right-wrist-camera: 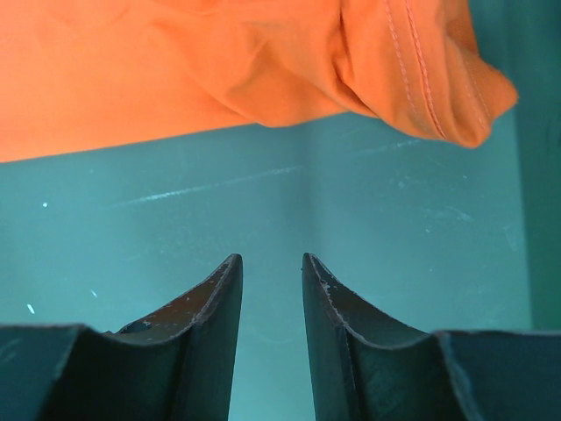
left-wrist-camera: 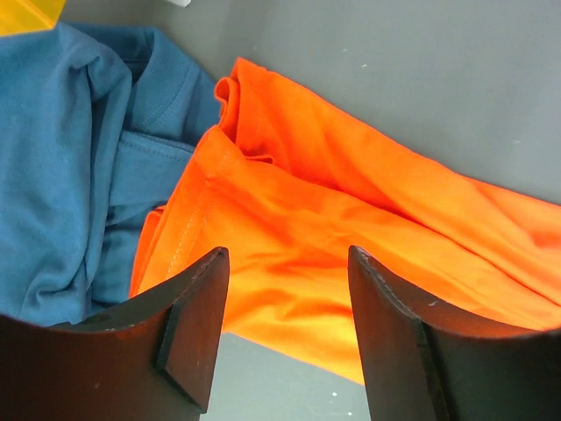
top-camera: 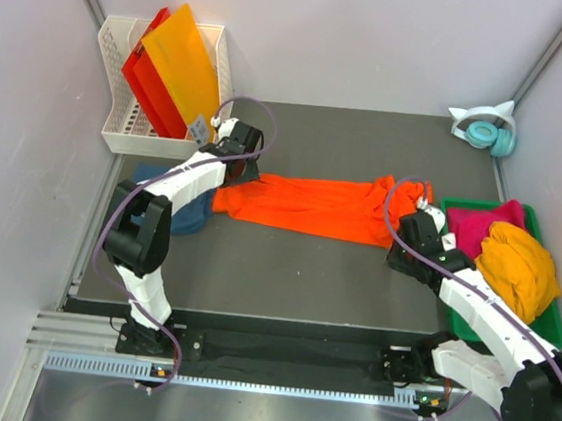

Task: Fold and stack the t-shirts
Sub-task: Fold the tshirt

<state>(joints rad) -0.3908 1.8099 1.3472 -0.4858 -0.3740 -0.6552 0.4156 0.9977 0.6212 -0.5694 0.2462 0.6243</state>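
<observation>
Mounting rail [top-camera: 273, 383]: runs along the bottom of the top view; both arm bases sit on it.
Table mat [top-camera: 285, 271]: dark grey; its bare part lies at lower centre, between the two arms.
Right gripper [right-wrist-camera: 272, 257]: released. The jaws stand a narrow gap apart over bare mat, just short of the hemmed edge of the orange cloth.
Left gripper [left-wrist-camera: 285, 254]: released. The jaws stand wide apart over the left end of the orange cloth, which shows through the gap and is not pinched.
Orange t-shirt [top-camera: 312, 206]: lies wrinkled in a long band across the middle of the mat, reaching from one gripper to the other.
Teal-blue t-shirt [top-camera: 188, 213]: bunched at centre left, touching the left end of the orange t-shirt and partly under the left arm.
Green tray [top-camera: 460, 204]: at the right edge. It holds a crumpled yellow-orange t-shirt [top-camera: 521, 268] and, farther back, a magenta t-shirt [top-camera: 480, 227].
White basket [top-camera: 110, 138]: at upper left. An orange plastic sheet [top-camera: 181, 59] and red plastic sheets [top-camera: 153, 91] lean in it.
Cat-ear headphones [top-camera: 490, 132]: pale teal, at upper right.
</observation>
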